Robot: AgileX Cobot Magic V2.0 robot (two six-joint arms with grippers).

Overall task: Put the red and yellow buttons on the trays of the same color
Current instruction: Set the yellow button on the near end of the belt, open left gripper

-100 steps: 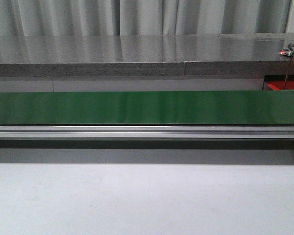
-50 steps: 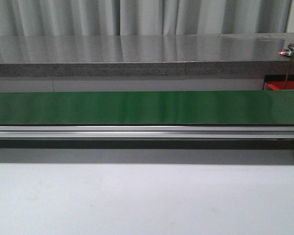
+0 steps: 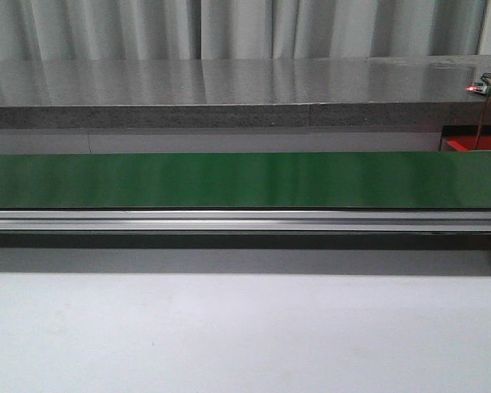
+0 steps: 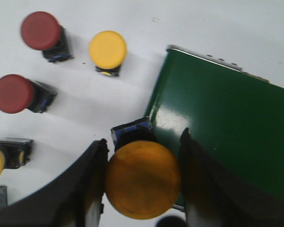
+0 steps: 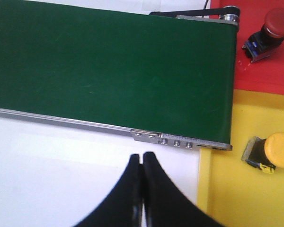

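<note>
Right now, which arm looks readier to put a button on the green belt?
The left. Its jaws grip a yellow button beside the belt; the right gripper is shut, holding nothing.

The green belt (image 3: pixel 229 180) is smooth and glossy, with soft reflections. Its rail (image 3: pixel 229 221) is brushed metal. The white surface (image 3: pixel 229 336) looks matt. The yellow button (image 4: pixel 142 178) has a smooth, slightly shiny plastic cap.
</note>
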